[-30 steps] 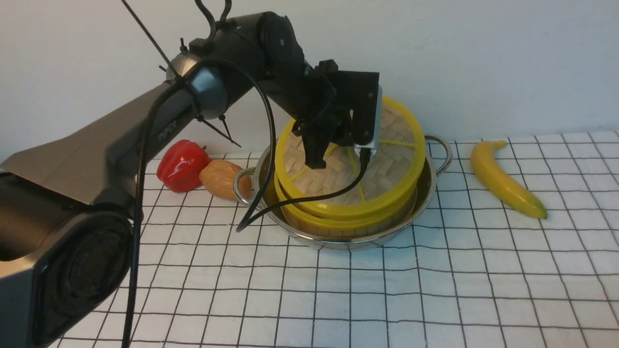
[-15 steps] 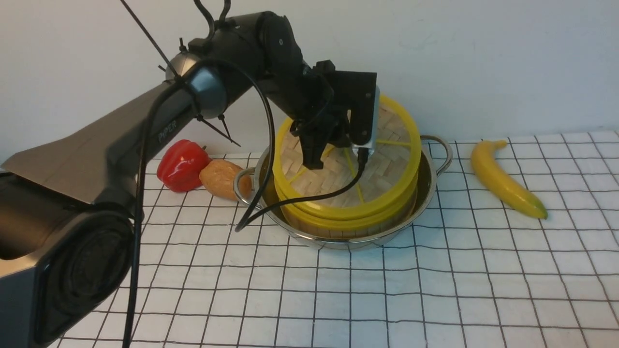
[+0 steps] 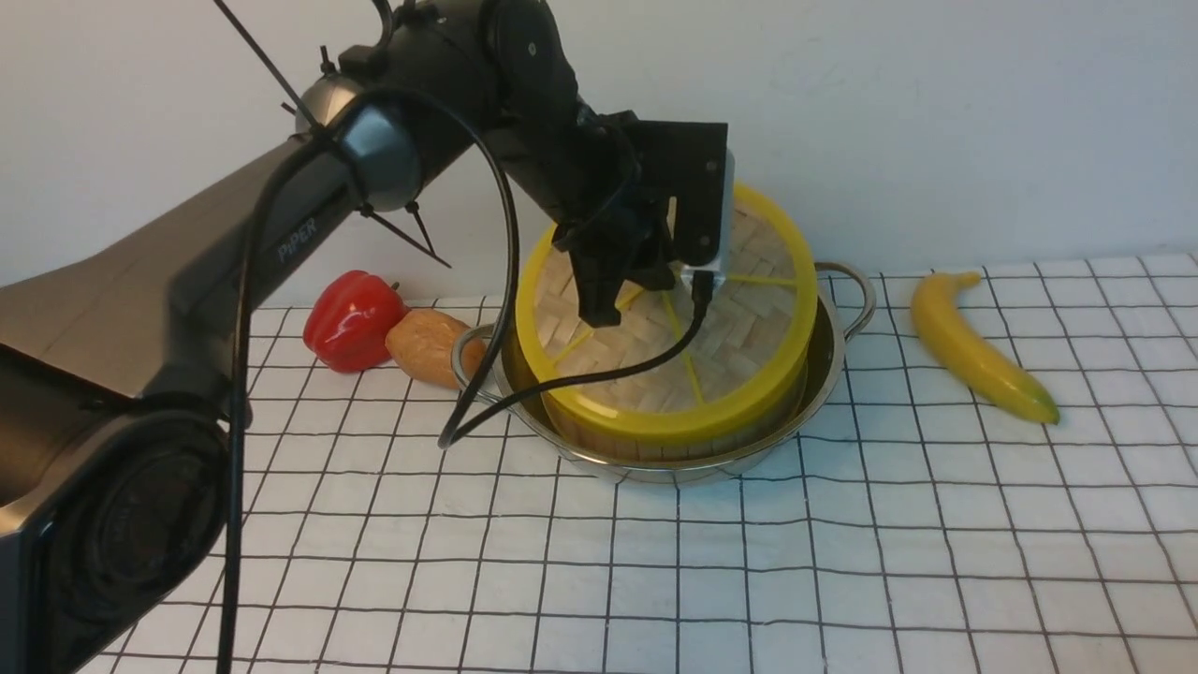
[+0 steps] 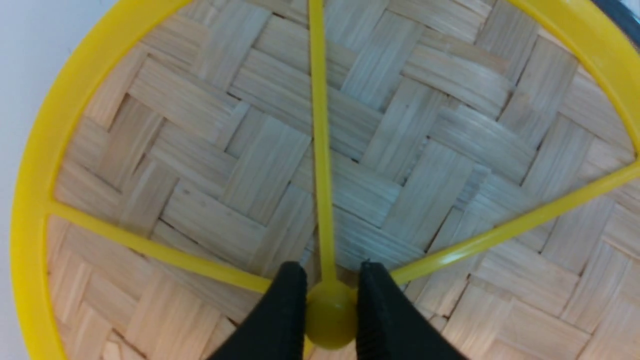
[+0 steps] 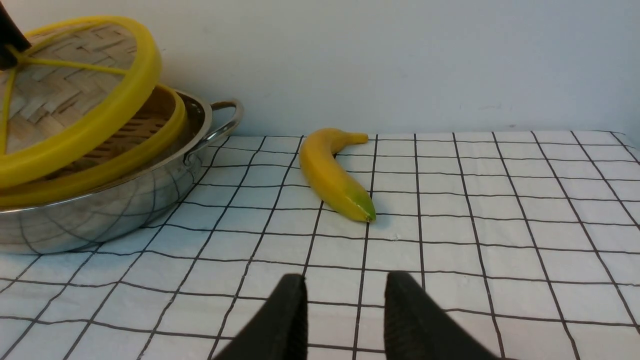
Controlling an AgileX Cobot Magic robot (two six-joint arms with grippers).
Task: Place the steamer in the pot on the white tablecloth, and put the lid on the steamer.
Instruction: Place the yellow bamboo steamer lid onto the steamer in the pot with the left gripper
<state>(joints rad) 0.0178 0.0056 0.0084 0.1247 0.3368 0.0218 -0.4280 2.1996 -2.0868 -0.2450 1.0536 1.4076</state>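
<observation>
And here's the white tablecloth (image 3: 655,571), ruled in a thin black grid, with the stainless-steel pot (image 3: 679,473) sitting upright on it, its loop handles sticking out to either side. Off to the left lies a red bell pepper (image 3: 352,321), and between pepper and pot there's a brown potato (image 3: 430,347), right beside a handle. Over on the right, a yellow banana (image 3: 978,346) rests apart from the pot, its green tip pointing toward our side of the cloth.
</observation>
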